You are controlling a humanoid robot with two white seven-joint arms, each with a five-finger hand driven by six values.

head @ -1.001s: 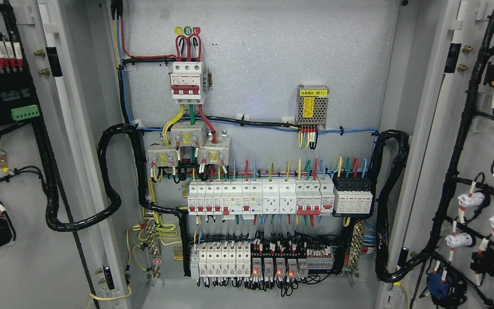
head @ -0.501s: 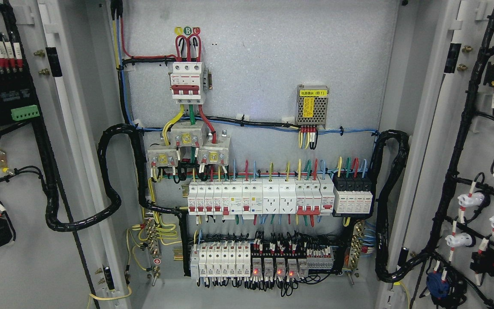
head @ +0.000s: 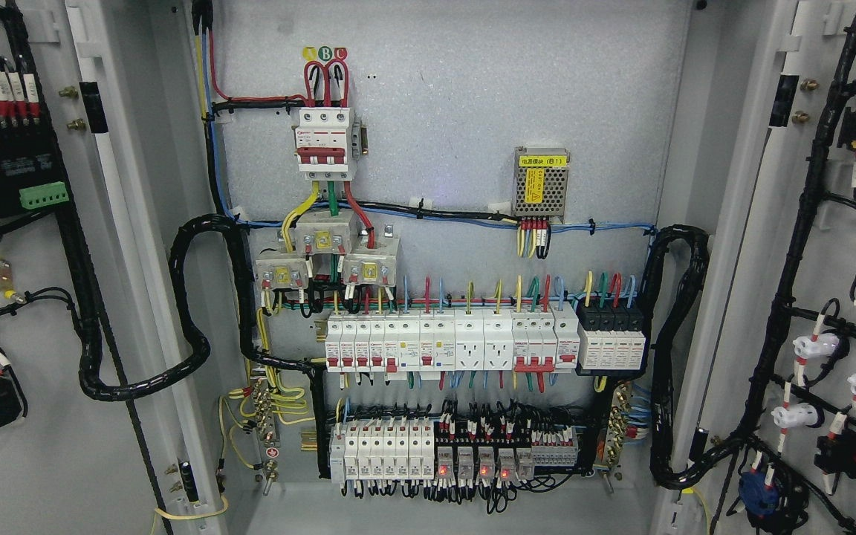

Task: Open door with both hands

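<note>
Both cabinet doors stand swung wide: left door (head: 41, 312) at the left edge, right door (head: 829, 297) at the right. Breakers (head: 450, 349) exposed between. Neither hand visible; finger state undeterminable.

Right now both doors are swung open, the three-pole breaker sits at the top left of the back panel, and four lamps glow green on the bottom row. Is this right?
Not quite. In the head view the lamps on the bottom row glow red, not green. The rest holds: the left door and right door are swung open, and the breaker sits at the top left of the back panel.
</note>
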